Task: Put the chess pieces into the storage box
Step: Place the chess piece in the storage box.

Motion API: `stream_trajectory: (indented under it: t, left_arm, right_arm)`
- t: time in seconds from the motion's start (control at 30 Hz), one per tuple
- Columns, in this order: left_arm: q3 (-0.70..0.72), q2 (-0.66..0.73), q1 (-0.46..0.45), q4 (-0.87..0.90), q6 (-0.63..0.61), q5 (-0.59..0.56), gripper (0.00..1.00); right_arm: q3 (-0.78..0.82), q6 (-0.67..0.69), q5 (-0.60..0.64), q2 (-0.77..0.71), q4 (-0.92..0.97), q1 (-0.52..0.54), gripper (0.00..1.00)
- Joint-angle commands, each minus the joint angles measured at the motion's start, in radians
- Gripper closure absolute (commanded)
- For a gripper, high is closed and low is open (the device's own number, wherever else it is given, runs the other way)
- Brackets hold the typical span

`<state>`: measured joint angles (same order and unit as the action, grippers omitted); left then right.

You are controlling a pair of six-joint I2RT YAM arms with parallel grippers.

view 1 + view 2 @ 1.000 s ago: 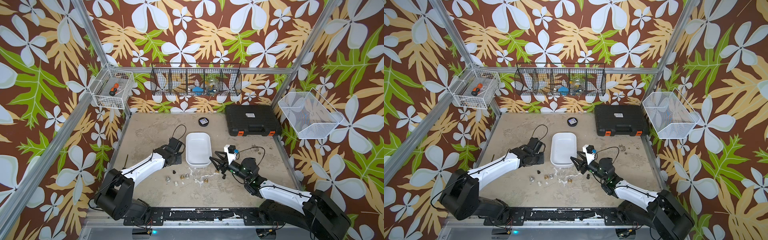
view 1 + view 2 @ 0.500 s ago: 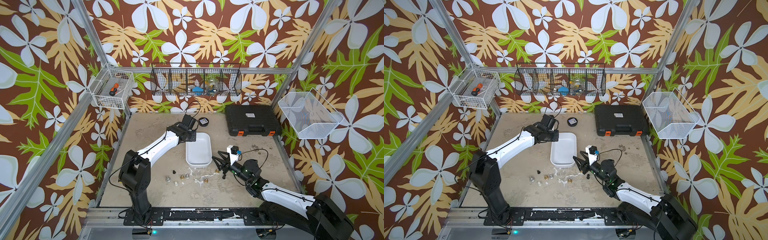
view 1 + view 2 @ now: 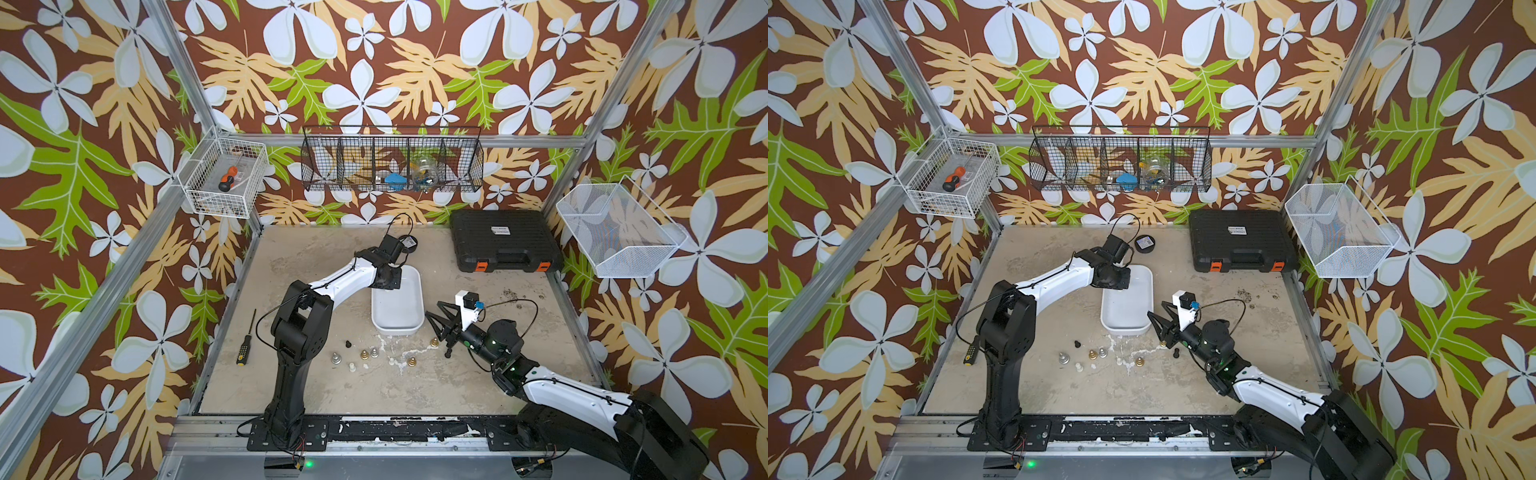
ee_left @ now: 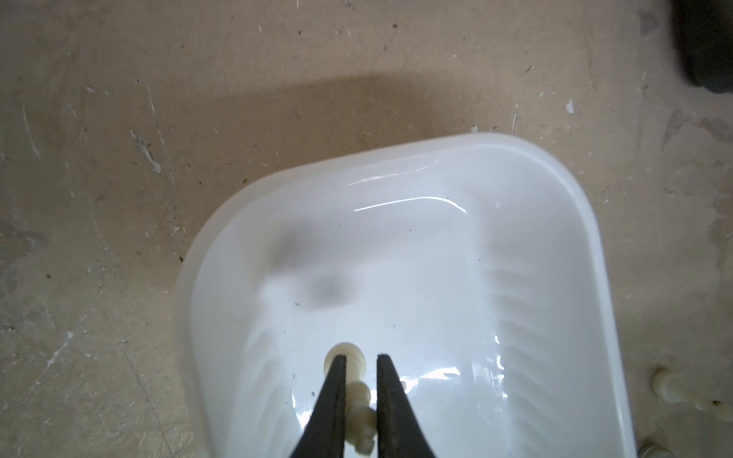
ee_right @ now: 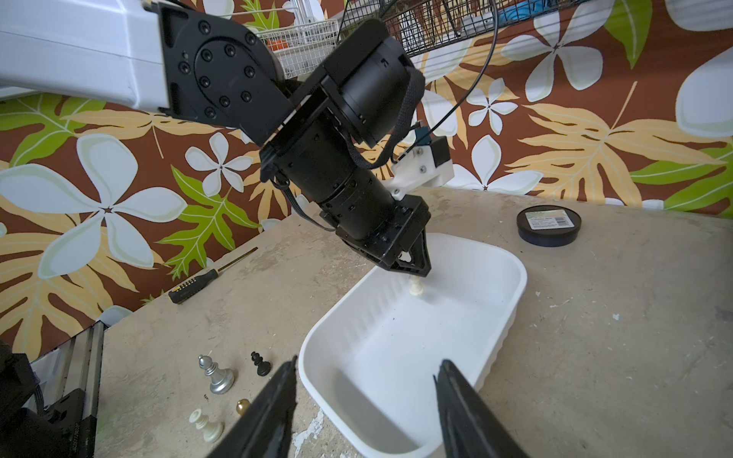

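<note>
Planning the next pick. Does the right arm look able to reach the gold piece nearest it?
Likely yes: the right gripper hangs open close to that gold piece, nothing lies between, and the left gripper, holding a cream piece, is away over the storage box.

**Inspector:** Far end of the table (image 3: 374, 395), please.

**Assistant:** One black hard case (image 3: 505, 241), shut, lies flat in the far right corner, with two orange latches (image 3: 482, 266) on its near edge. A black round puck (image 3: 1145, 242) with a label on top lies to its left, well apart.

**Inspector:** Left edge?

**Assistant:** A black-handled screwdriver (image 3: 245, 347) with yellow marks lies flat, shaft pointing to the far end.

**Inspector:** Walls?

**Assistant:** A white wire basket (image 3: 226, 183) on the left rail holds an orange-and-black screwdriver (image 3: 227, 178). A divided black wire basket (image 3: 392, 160) on the back wall holds a blue item (image 3: 395, 179) and a clear jar (image 3: 424, 170). A white mesh basket (image 3: 619, 232) hangs on the right.
</note>
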<state>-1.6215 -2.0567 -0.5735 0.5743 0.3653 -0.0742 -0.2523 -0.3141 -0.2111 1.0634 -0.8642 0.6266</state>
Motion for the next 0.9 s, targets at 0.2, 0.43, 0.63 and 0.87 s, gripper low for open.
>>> stream_trajectory:
  t: [0.2, 0.43, 0.63, 0.87]
  left_arm:
    - [0.092, 0.013, -0.002, -0.15, 0.021, 0.003, 0.9]
    - [0.08, 0.017, -0.002, -0.184, 0.037, 0.004, 0.9]
    - [0.043, -0.017, 0.0, -0.193, 0.029, -0.013, 0.9]
    - [0.051, -0.043, 0.0, -0.203, 0.033, -0.03, 0.9]
  right_arm:
    - [0.008, 0.001, -0.004, -0.026, -0.019, 0.001, 0.42]
    - [0.007, 0.001, -0.006, -0.028, -0.017, 0.001, 0.42]
    - [0.011, 0.003, -0.005, -0.039, -0.018, 0.001, 0.42]
    - [0.011, 0.006, -0.004, -0.05, -0.009, 0.0, 0.42]
